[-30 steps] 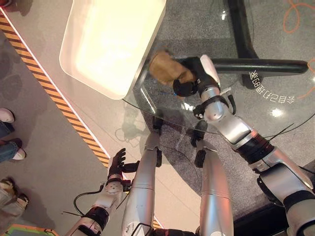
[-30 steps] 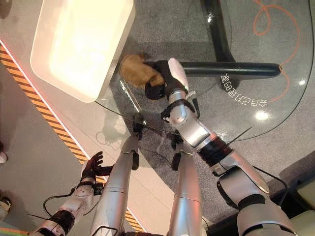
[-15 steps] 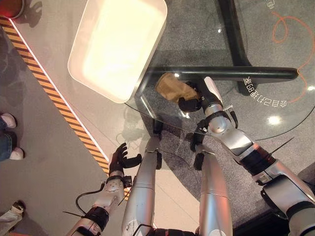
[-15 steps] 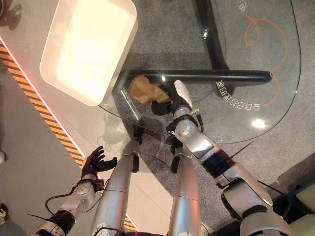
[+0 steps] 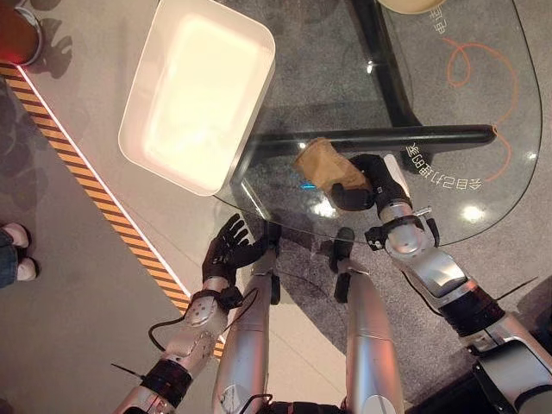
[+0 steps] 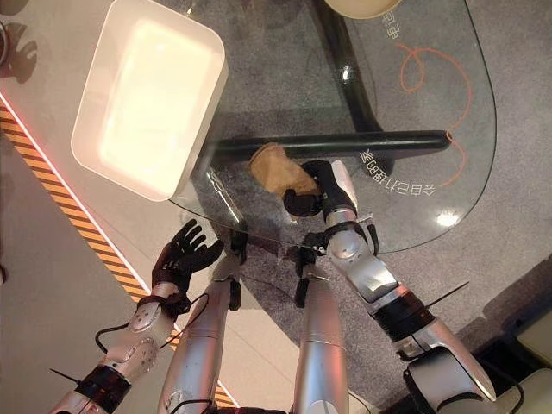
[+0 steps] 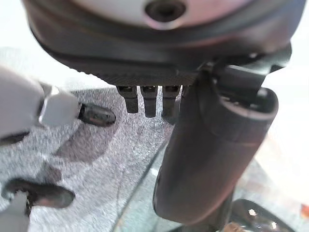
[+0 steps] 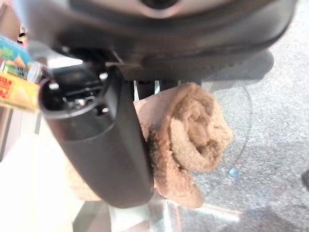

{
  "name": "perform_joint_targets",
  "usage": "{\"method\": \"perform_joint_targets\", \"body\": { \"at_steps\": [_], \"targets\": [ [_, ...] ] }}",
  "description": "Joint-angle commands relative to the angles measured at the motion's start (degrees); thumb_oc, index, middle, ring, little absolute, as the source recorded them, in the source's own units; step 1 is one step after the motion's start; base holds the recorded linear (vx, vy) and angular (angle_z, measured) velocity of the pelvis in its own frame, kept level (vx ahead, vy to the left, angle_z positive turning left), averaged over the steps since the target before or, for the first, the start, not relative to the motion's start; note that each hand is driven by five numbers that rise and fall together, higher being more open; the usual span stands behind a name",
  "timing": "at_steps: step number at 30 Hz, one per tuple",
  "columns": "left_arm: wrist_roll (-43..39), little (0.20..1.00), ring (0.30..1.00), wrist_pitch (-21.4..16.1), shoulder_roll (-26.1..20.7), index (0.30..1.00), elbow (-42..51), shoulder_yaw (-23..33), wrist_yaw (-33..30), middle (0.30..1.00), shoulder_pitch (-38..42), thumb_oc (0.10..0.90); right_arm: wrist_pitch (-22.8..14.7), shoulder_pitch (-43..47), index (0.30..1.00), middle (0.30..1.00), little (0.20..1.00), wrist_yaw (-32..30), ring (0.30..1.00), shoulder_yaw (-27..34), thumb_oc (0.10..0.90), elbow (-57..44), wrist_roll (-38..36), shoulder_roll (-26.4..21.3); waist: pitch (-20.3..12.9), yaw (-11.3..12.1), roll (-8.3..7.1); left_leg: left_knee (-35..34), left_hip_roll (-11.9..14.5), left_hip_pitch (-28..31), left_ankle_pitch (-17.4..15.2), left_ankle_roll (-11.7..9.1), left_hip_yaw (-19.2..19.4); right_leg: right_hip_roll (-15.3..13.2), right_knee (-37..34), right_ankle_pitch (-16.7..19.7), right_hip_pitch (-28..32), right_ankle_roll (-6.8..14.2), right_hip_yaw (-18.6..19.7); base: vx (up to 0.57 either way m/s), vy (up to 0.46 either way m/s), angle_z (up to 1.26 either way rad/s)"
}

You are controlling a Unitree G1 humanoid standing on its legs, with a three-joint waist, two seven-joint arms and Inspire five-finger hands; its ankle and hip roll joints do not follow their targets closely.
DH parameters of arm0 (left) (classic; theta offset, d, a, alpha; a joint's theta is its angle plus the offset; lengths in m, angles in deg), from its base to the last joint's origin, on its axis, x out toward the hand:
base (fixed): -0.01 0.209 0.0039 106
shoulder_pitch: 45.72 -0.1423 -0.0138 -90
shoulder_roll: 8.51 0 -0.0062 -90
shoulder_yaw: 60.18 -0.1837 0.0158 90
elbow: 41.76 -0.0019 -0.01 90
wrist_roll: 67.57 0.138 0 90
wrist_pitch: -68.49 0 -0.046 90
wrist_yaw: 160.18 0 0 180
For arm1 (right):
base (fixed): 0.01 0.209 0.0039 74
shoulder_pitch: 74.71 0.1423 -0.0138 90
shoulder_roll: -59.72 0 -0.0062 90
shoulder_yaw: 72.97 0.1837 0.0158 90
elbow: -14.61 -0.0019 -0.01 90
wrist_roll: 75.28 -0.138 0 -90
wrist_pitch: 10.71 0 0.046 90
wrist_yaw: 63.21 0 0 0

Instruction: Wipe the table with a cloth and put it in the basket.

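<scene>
Near the middle of the frame the right hand [image 5: 373, 183] has its fingers and thumb curled around a bunched brown cloth [image 5: 323, 165], which is held above the glass table [image 5: 509, 129] close to its near left edge (the wrist view shows the cloth rolled up against the thumb). The white basket [image 5: 200, 90] sits in the upper left, beside the table's left edge. At lower left, off the table, the left hand [image 5: 228, 252] is spread wide and holds nothing.
</scene>
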Motion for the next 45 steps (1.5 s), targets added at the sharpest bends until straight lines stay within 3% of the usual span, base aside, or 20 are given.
{"method": "perform_joint_targets", "body": {
  "at_steps": [1,5,16,22,24,25,30,31,32,33,34,38,39,40,41,42,43,44,45],
  "targets": [
    [-2.7,0.9,0.9,0.1,-1.9,0.9,7.9,1.3,2.1,0.9,-6.1,0.8,-9.6,-0.5,0.3,0.3,0.2,-0.3,0.3,3.4,0.1,-13.0,-1.6,-2.3,-1.1,-0.9,0.25,6.7,-4.0,2.9,-9.9,3.0,2.7,3.0,-9.4,6.2,3.9,0.8,-4.4,0.0,0.0,0.0],
    [-6.3,0.9,0.9,1.3,-2.6,0.9,10.8,1.4,5.5,0.9,-7.3,0.8,-12.6,-3.6,0.3,0.3,0.2,0.1,0.3,5.2,0.1,-15.0,-4.0,-2.6,-1.1,-1.2,-0.13,6.6,-3.9,3.8,-10.0,3.2,2.9,3.1,-9.5,6.0,5.0,0.8,-4.3,0.0,0.0,0.0],
    [-25.7,0.9,0.9,2.6,-2.4,0.9,15.9,2.2,23.1,0.9,-10.8,0.8,-20.1,-10.5,0.3,0.3,0.2,1.2,0.3,9.8,0.1,-18.4,-7.7,-3.1,-1.1,-2.4,-0.99,7.0,-3.4,5.0,-10.9,3.6,4.3,3.3,-10.0,6.1,6.4,1.0,-3.6,0.0,0.006,-0.02],
    [-31.8,0.9,0.9,0.2,-1.8,0.9,18.5,3.0,32.1,0.9,-12.0,0.8,-23.6,-14.1,0.3,0.3,0.2,5.7,0.3,10.6,0.1,-20.5,-8.8,-2.6,-1.1,-3.2,-1.84,7.5,-3.2,5.0,-11.3,3.9,5.1,3.7,-10.2,6.3,6.6,1.0,-2.7,0.01,0.016,-0.08],
    [-31.8,0.9,0.9,0.0,-1.7,0.9,18.5,3.0,32.4,0.9,-12.0,0.8,-23.7,-14.1,0.3,0.3,0.2,5.9,0.3,10.6,0.1,-20.6,-8.9,-2.6,-1.1,-3.2,-1.89,7.5,-3.1,5.0,-11.3,4.0,5.1,3.7,-10.2,6.4,6.6,1.0,-2.7,0.04,0.012,-0.04],
    [-32.3,0.9,0.9,-1.8,-1.7,0.9,18.9,2.8,33.3,0.9,-11.9,0.8,-24.6,-14.8,0.3,0.3,0.2,8.4,0.3,9.5,0.1,-21.3,-10.3,-2.4,-1.1,-3.3,-2.05,8.1,-3.0,6.5,-13.2,3.7,5.0,4.0,-9.5,4.6,8.0,1.4,-2.4,0.08,0.019,-0.01],
    [-31.8,0.9,0.9,-3.5,-1.9,0.9,19.2,3.0,32.7,0.9,-9.3,0.8,-26.3,-13.9,0.3,0.3,0.2,12.1,0.3,8.0,0.1,-21.2,-14.2,-1.9,-1.1,-3.4,-2.56,8.9,-2.9,5.5,-13.3,3.7,4.9,4.2,-9.0,4.6,7.3,1.4,-2.2,0.02,0.005,-0.05],
    [-32.2,0.9,0.9,-3.4,-2.1,0.9,19.5,3.3,32.9,0.9,-8.6,0.8,-27.4,-13.6,0.3,0.3,0.2,14.5,0.3,7.6,0.1,-21.4,-16.1,-2.0,-1.1,-3.4,-2.69,9.0,-2.9,5.4,-13.3,3.7,4.8,4.3,-9.0,4.6,7.2,1.4,-2.2,-0.06,-0.015,-0.02],
    [-32.2,0.9,0.9,-3.4,-2.0,0.9,19.5,3.7,32.8,0.9,-7.4,0.8,-27.6,-12.6,0.3,0.3,0.2,15.0,0.3,7.8,0.1,-21.7,-16.6,-2.1,-1.1,-3.6,-2.94,8.4,-3.0,3.5,-11.2,4.0,5.2,4.1,-9.7,6.5,5.4,1.0,-2.4,0.0,0.0,0.0],
    [-32.4,0.9,0.9,-3.4,-2.0,0.9,19.6,3.6,32.9,0.9,-7.9,0.8,-28.2,-13.3,0.3,0.3,0.2,16.4,0.3,7.2,0.1,-22.0,-17.7,-1.8,-1.1,-3.4,-2.86,8.9,-2.9,5.2,-13.2,3.7,4.7,4.3,-9.0,4.7,7.1,1.4,-2.2,-0.06,-0.02,-0.01],
    [-32.5,0.9,0.9,-3.3,-2.0,0.9,19.7,4.0,32.9,0.9,-6.7,0.8,-28.6,-12.5,0.3,0.3,0.2,17.2,0.3,7.4,0.1,-22.2,-18.2,-1.7,-1.1,-3.6,-3.12,8.4,-3.0,3.4,-11.2,3.9,5.2,4.1,-9.8,6.5,5.5,1.0,-2.4,0.0,0.0,0.0],
    [-31.7,0.9,0.9,-2.6,-2.0,0.9,20.3,4.3,32.3,0.9,-5.7,0.8,-29.1,-12.0,0.3,0.3,0.2,20.5,0.3,6.6,0.1,-23.6,-20.3,-1.3,-1.1,-3.7,-3.32,8.9,-3.1,2.8,-11.2,3.9,5.1,4.1,-9.6,6.8,5.0,1.0,-2.3,0.01,-0.006,0.0],
    [-31.3,0.9,0.9,-2.5,-2.0,0.9,20.5,4.0,31.9,0.9,-6.4,0.8,-29.2,-12.8,0.3,0.3,0.2,21.2,0.3,6.1,0.1,-23.8,-20.4,-1.1,-1.1,-3.5,-3.16,9.5,-3.0,4.4,-13.1,3.6,4.7,4.3,-8.8,5.0,6.5,1.4,-2.2,0.0,0.0,0.0],
    [-30.9,0.9,0.9,-2.3,-1.8,0.9,20.5,4.2,31.4,0.9,-5.0,0.8,-29.2,-11.9,0.3,0.3,0.2,22.0,0.3,5.8,0.1,-24.1,-20.0,-0.9,-1.1,-3.8,-3.35,9.2,-3.1,2.4,-11.2,3.8,5.1,4.2,-9.4,6.8,4.5,0.9,-2.2,0.08,0.017,-0.01],
    [-30.8,0.9,0.9,-2.1,-1.7,0.9,20.5,3.8,31.2,0.9,-5.7,0.8,-29.1,-12.6,0.3,0.3,0.2,22.4,0.3,5.4,0.1,-24.1,-19.9,-0.7,-1.1,-3.6,-3.16,9.8,-3.0,4.0,-13.1,3.6,4.7,4.4,-8.6,5.0,6.0,1.3,-2.1,-0.06,-0.001,-0.02],
    [-30.5,0.9,0.9,-1.8,-1.7,0.9,20.8,4.0,30.3,0.9,-4.4,0.8,-29.0,-11.7,0.3,0.3,0.2,22.9,0.3,5.1,0.1,-24.4,-19.5,-0.6,-1.1,-3.8,-3.35,9.3,-3.2,2.0,-11.1,3.8,5.1,4.2,-9.3,6.8,4.1,0.9,-2.2,0.0,0.0,0.0],
    [-30.7,0.9,0.9,-1.6,-1.5,0.9,20.8,4.0,30.0,0.9,-4.1,0.8,-28.9,-11.6,0.3,0.3,0.2,23.4,0.3,4.7,0.1,-24.6,-19.1,-0.4,-1.1,-3.8,-3.39,9.4,-3.1,1.8,-11.1,3.8,5.1,4.2,-9.2,6.8,3.9,0.9,-2.1,0.0,0.0,0.0],
    [-30.8,0.9,0.9,-1.4,-1.4,0.9,20.7,3.6,30.0,0.9,-5.0,0.8,-28.9,-12.4,0.3,0.3,0.2,23.6,0.3,4.3,0.1,-24.6,-18.9,-0.3,-1.1,-3.7,-3.23,9.9,-3.0,3.4,-13.0,3.5,4.7,4.4,-8.4,5.1,5.4,1.3,-2.0,0.0,0.0,0.0],
    [-30.9,0.9,0.9,-1.1,-1.4,0.9,20.7,3.9,29.7,0.9,-3.9,0.8,-28.7,-11.5,0.3,0.3,0.2,23.8,0.3,4.2,0.1,-24.8,-18.5,-0.3,-1.1,-3.9,-3.45,9.5,-3.2,1.6,-11.1,3.7,5.0,4.2,-9.1,6.8,3.7,0.9,-2.1,0.07,0.011,-0.01]
  ]
}}
